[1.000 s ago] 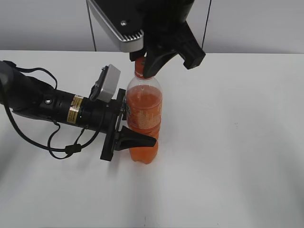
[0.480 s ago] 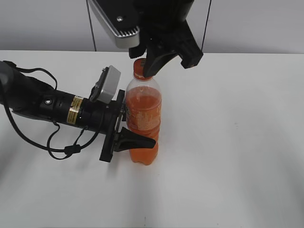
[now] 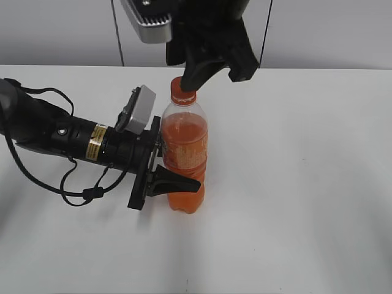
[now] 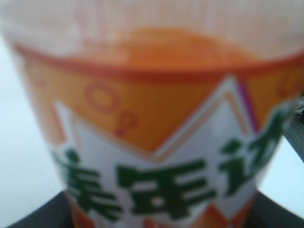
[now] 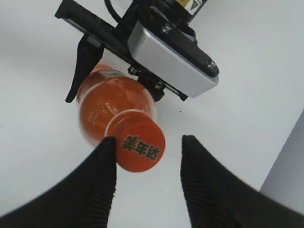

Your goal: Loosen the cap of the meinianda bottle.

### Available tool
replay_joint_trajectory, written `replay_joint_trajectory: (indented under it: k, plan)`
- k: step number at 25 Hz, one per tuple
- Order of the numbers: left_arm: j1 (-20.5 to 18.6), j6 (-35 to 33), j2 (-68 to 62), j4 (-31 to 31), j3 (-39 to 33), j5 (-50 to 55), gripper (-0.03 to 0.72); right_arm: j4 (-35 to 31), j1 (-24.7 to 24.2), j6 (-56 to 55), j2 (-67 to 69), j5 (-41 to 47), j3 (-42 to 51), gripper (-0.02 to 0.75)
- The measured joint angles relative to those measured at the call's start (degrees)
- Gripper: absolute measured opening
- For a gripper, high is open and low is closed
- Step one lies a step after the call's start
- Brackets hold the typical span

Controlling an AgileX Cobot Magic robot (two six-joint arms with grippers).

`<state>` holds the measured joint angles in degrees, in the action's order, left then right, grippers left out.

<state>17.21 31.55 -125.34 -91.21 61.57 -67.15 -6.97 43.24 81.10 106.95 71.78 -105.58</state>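
The meinianda bottle [image 3: 184,153] stands upright on the white table, filled with orange drink. Its label fills the left wrist view [image 4: 156,156]. My left gripper [image 3: 166,164] is shut on the bottle's label band from the left. The orange cap [image 3: 182,89] sits on the bottle's neck. In the right wrist view the cap [image 5: 140,149] shows dark lettering on top. My right gripper [image 5: 148,145] is open above the cap, its left finger beside the cap's edge, its right finger well apart from it. In the exterior view the right gripper [image 3: 208,70] hangs just over the cap.
The white table [image 3: 294,202] stretches to the right and front of the bottle. A grey wall [image 3: 331,30] stands behind. The left arm's cable [image 3: 79,193] loops on the table at the left.
My right gripper has risen off the cap and opened; the cap, half hidden between the fingers before, now shows more below them. The left gripper and bottle have not moved.
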Motion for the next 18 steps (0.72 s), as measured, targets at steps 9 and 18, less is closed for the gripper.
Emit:
replay_joint_trajectory:
  k: [9,18]
  plan:
    - [0.05,-0.53,0.00,-0.21,0.00,-0.17,0.401,-2.42,0.00,-7.33,-2.40,-1.16,-0.12,0.336]
    - [0.05,-0.53,0.00,-0.26,0.00,-0.17,0.401,-4.95,0.00,-23.55,-2.70,-1.23,-0.17,0.336]
